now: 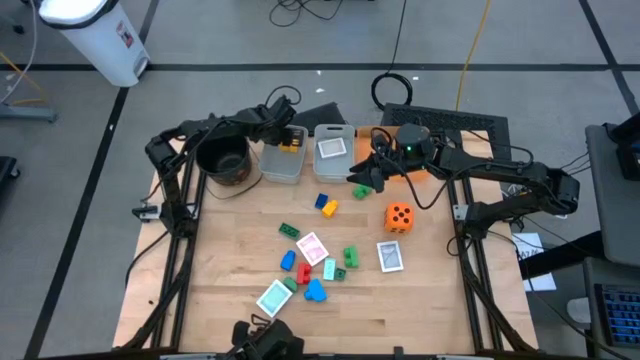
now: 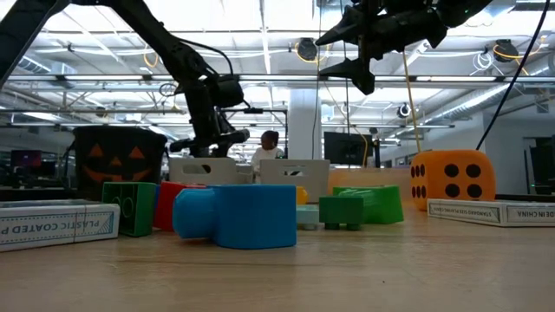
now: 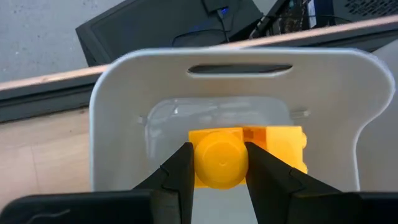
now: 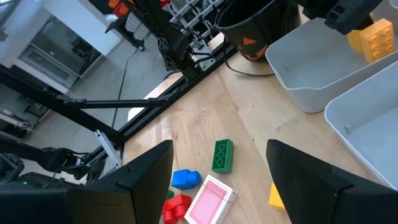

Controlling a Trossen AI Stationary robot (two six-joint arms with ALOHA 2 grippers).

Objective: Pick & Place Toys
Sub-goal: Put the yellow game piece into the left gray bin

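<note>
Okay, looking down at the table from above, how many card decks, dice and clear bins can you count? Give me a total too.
Card decks: 4 (one in a bin, three on the table)
Orange die: 1
Clear bins: 2
Total: 7

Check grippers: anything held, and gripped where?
Left gripper holds the yellow block by a round stud, over a clear bin. Right gripper is open, holding nothing.
</note>
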